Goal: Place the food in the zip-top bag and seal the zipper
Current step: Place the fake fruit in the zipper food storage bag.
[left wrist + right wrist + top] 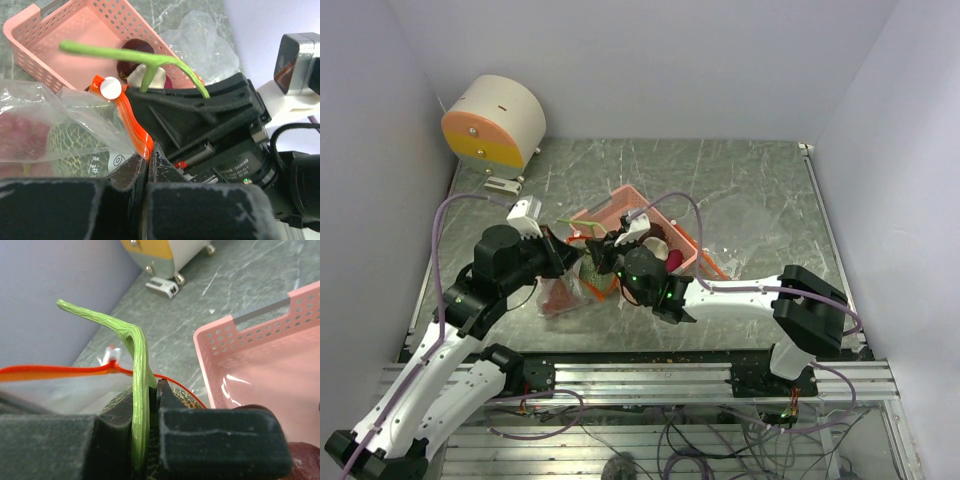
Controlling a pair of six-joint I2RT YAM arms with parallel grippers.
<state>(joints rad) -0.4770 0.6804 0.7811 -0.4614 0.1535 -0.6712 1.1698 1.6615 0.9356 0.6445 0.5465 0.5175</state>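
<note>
R pincer: my right pincer (150, 412) is clamped tight on the green stalk (138, 355); stalk sticks out up-left.
L pincer: my left pincer (148, 167) is nipped onto the zipper (131, 120), low centre of wrist view.
Room: surface (750, 190) shows upper right in top view; both pincers crowd mid-frame.
Bag: zip-top bag (40, 110) lower left, w/ netted green piece (75, 145) + reddish piece (20, 135) inside.
Basket: pink basket (45, 35) upper left, dark red round food in it.

Grey table (750, 200) carries pink basket (605, 210), zip-top bag (558, 295).
</note>
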